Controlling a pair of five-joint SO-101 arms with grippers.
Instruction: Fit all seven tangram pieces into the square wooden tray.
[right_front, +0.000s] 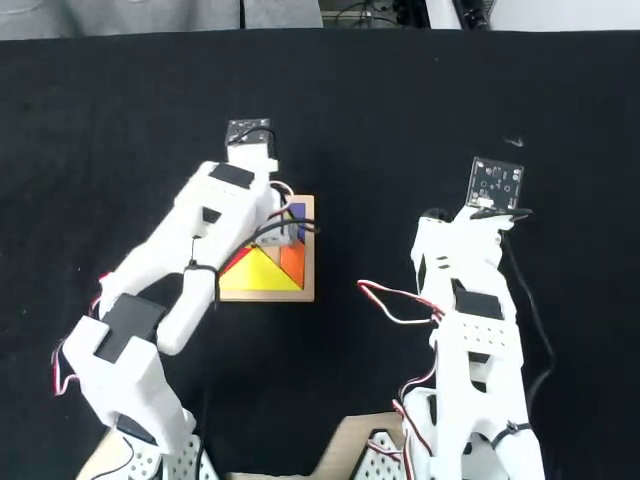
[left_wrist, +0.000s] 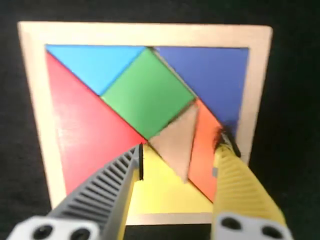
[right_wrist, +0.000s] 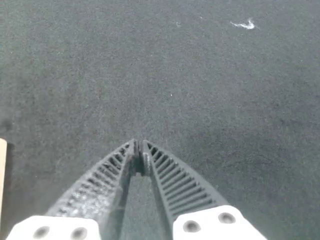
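Observation:
The square wooden tray (left_wrist: 150, 34) lies on the black table, seen in the high view as the tray (right_front: 307, 290) under the left arm. In it lie a red triangle (left_wrist: 85, 130), a light blue triangle (left_wrist: 95, 62), a green square (left_wrist: 147, 92), a dark blue triangle (left_wrist: 215, 75), an orange piece (left_wrist: 202, 150) and a yellow triangle (left_wrist: 160, 192). A wood-coloured triangle (left_wrist: 175, 142) shows between green, orange and yellow. My left gripper (left_wrist: 180, 147) hangs open just above it, holding nothing. My right gripper (right_wrist: 139, 152) is shut and empty over bare cloth.
The right arm (right_front: 470, 290) stands well to the right of the tray, with black cloth between them. A pale board (right_front: 340, 445) sits at the front edge between the arm bases. A white fleck (right_wrist: 242, 24) lies on the cloth.

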